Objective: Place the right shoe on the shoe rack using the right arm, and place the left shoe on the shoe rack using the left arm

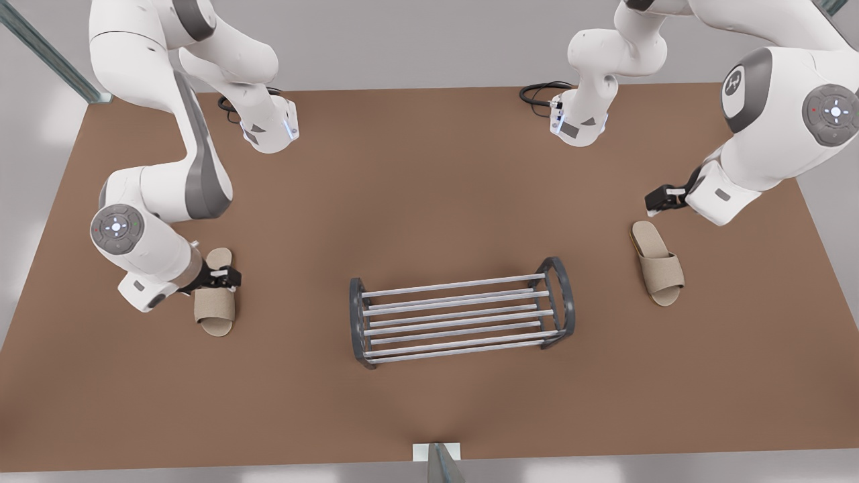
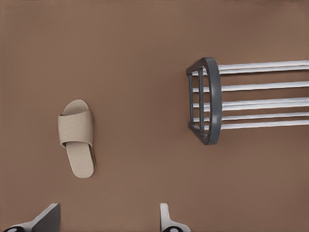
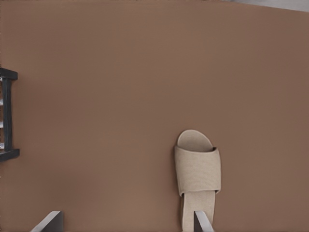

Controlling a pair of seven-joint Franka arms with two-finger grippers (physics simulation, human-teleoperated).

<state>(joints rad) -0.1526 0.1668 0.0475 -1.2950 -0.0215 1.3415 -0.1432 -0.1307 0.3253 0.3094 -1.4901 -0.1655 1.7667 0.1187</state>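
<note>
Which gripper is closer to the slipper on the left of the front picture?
Right. The right gripper hovers over that beige open-toe fabric slipper; the left gripper is far across the silver-barred shoe rack, by the other slipper.

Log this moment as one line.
right gripper open over right shoe | left gripper open near left shoe heel | both shoes on table | shoe rack between them
</note>
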